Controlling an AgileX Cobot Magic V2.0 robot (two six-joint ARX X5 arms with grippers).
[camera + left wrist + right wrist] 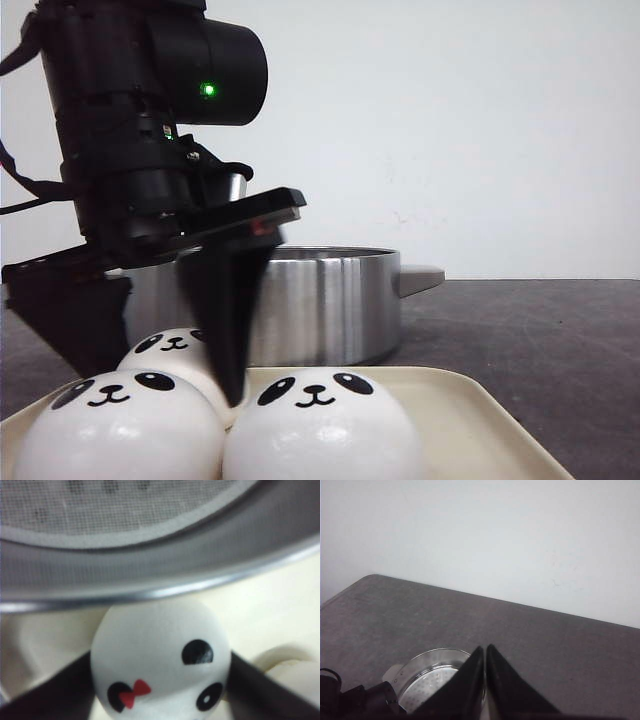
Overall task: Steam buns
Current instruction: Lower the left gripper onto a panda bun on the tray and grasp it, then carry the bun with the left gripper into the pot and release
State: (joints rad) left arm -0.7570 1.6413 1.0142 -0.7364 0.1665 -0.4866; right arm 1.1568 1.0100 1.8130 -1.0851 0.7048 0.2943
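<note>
Three white panda-faced buns show on the cream tray: a front left bun, a front right bun and a back bun. My left gripper reaches down onto the back bun. In the left wrist view its black fingers press both sides of this bun, which has a small red bow by one ear and still rests on the tray. A fourth bun is not in view. My right gripper is shut and empty, high above the table.
A steel pot with a side handle stands just behind the tray. Its perforated steamer plate shows inside, and the pot also shows in the right wrist view. Dark table, white wall behind.
</note>
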